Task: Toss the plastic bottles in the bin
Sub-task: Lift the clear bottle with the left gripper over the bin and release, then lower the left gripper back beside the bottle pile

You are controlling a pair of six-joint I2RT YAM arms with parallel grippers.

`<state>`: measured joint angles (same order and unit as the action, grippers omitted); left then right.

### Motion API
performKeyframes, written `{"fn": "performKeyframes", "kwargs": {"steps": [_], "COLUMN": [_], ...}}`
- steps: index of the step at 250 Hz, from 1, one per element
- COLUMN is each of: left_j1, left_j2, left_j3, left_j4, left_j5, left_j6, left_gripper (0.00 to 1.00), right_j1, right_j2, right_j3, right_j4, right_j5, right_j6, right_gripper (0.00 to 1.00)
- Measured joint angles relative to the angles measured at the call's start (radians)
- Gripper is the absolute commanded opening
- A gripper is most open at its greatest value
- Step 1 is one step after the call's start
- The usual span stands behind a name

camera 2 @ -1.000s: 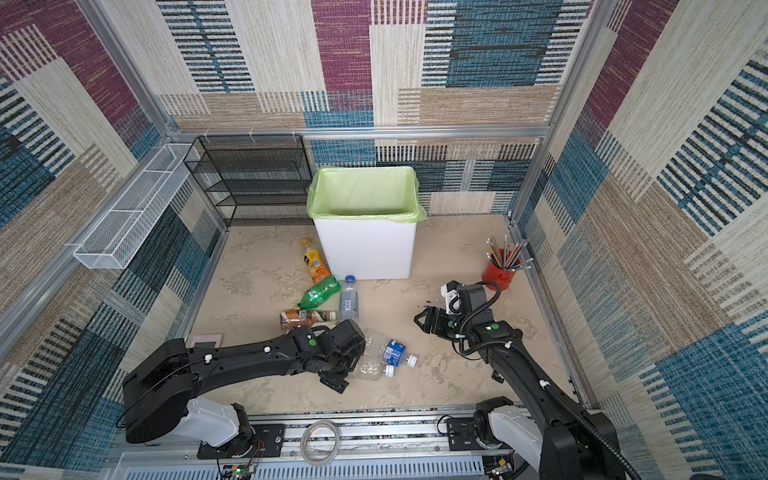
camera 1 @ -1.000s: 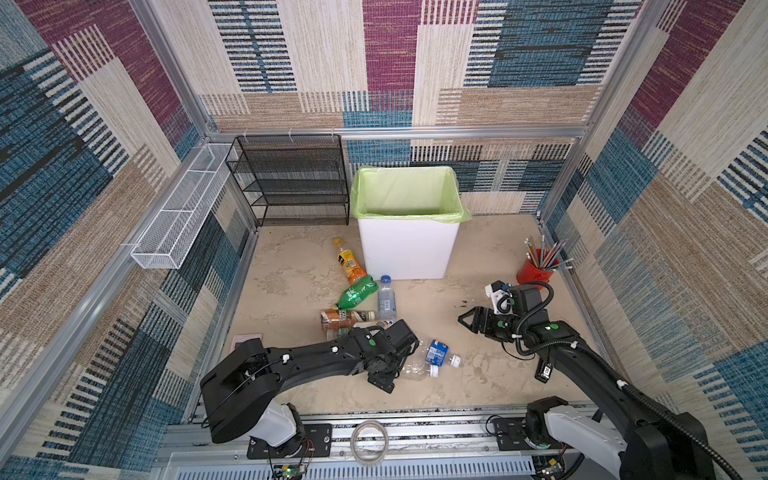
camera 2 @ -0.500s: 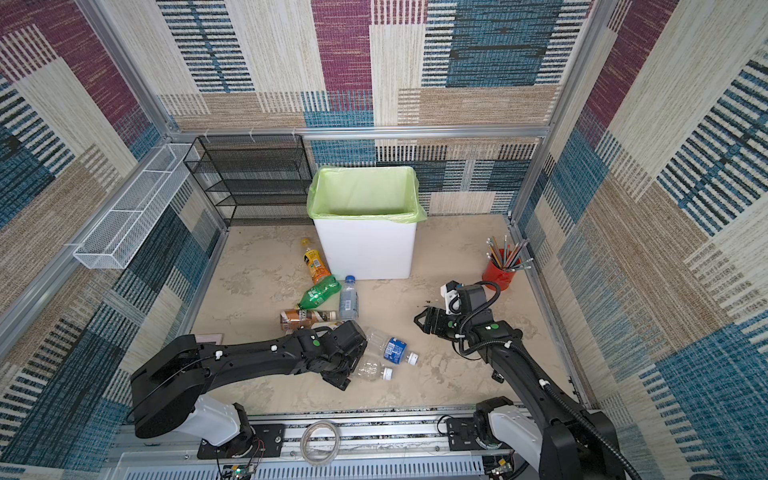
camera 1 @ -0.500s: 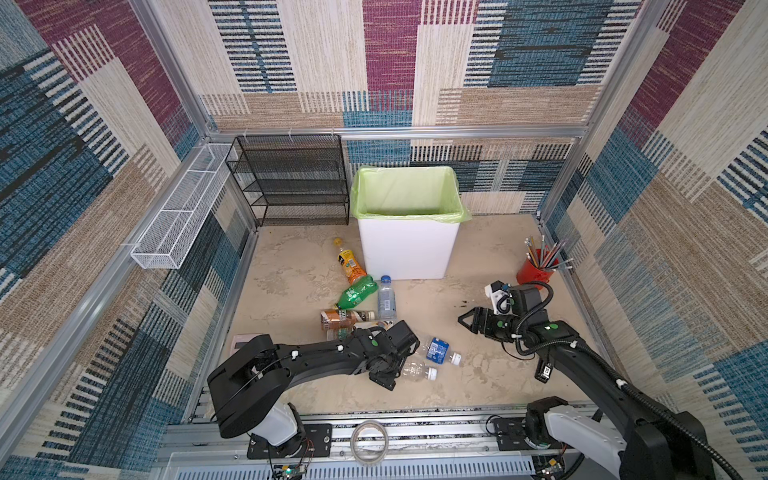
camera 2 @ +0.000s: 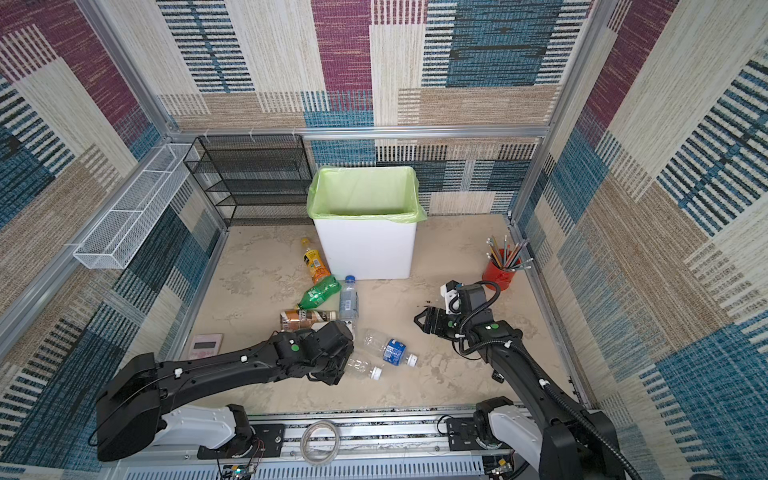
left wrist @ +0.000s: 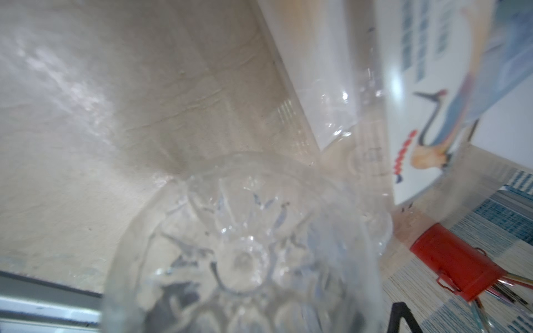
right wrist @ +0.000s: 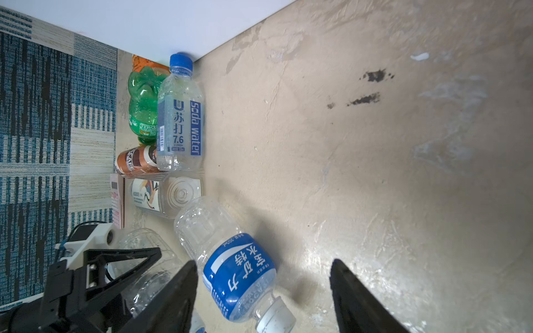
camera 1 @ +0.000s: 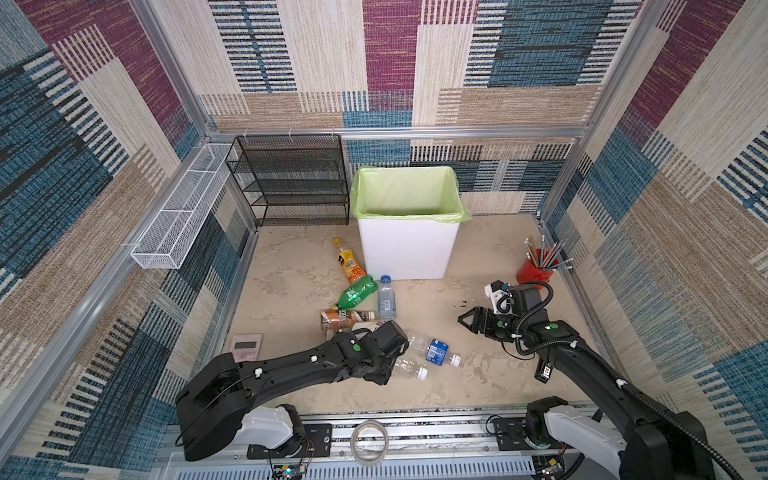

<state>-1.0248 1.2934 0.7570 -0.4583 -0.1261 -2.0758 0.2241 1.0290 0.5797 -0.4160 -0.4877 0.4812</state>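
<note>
In both top views no bottle shows inside the bin [camera 1: 407, 253]. The bottles [camera 1: 386, 297] lie on the floor before it, with the left gripper [camera 1: 388, 374] at a clear bottle [camera 1: 409, 368]. Left wrist: its base fills the frame's lower middle, jaws unseen, grip unconfirmed. Right wrist: the right gripper [right wrist: 263, 262] stands open, empty. All disposal remains, I judge.

The bin [camera 1: 407, 249] stands at the back, rack [camera 1: 291, 178] to its left. Bottles [camera 1: 386, 299] lie before it, pencil cup [camera 1: 535, 272] right.

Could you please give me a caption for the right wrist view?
Open right claw facing a blue-label bottle lying on the floor, other bottles beyond toward the bin.
</note>
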Motion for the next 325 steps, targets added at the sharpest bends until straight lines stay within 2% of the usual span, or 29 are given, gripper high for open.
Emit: {"fn": "performKeyframes", "kwargs": {"steps": [50,78,126,168,207,234,253,267,276,284,305,325], "left_j1": [0.003,0.009,0.029,0.117,0.257,0.378,0.445,0.478,0.491,0.496,0.493,0.489], "left_j2": [-0.233,-0.365,-0.501,-0.447,-0.249,0.005,0.235,0.406,0.514,0.583,0.706,0.67], "left_j3": [-0.101,-0.162,-0.175,-0.018,0.256,0.578,0.882,1.118,1.284,1.4,1.682,1.722], "left_j4": [-0.01,0.029,0.163,0.289,0.372,0.451,0.493,0.505,0.492,0.47,0.373,0.372], "left_j5": [-0.118,-0.192,-0.298,-0.303,-0.179,-0.06,0.038,0.109,0.151,0.18,0.249,0.288], "left_j6": [0.005,0.05,0.233,0.455,0.628,0.713,0.748,0.767,0.774,0.781,0.812,0.85], "left_gripper": [0.54,0.54,0.57,0.58,0.58,0.59,0.71,0.86,0.91,0.99,0.99,0.99], "right_j1": [0.0,0.0,-0.001,-0.001,-0.001,-0.001,-0.001,-0.001,-0.001,-0.001,-0.001,-0.001], "right_j2": [0.027,0.049,0.081,0.103,0.108,0.103,0.094,0.081,0.069,0.056,0.018,-0.006], "right_j3": [0.011,0.024,0.045,0.06,0.073,0.081,0.083,0.085,0.087,0.087,0.082,0.074], "right_j4": [0.003,0.01,0.017,0.022,0.022,0.022,0.019,0.013,0.006,0.0,-0.008,-0.014], "right_j5": [-0.003,-0.006,-0.01,-0.01,-0.01,-0.01,-0.009,-0.008,-0.006,-0.005,0.002,0.01], "right_j6": [0.0,0.0,-0.001,-0.008,-0.011,-0.011,-0.011,-0.011,-0.011,-0.011,-0.011,-0.011], "right_gripper": [0.74,0.74,0.74,0.74,0.74,0.74,0.74,0.74,0.75,0.75,0.75,0.75]}}
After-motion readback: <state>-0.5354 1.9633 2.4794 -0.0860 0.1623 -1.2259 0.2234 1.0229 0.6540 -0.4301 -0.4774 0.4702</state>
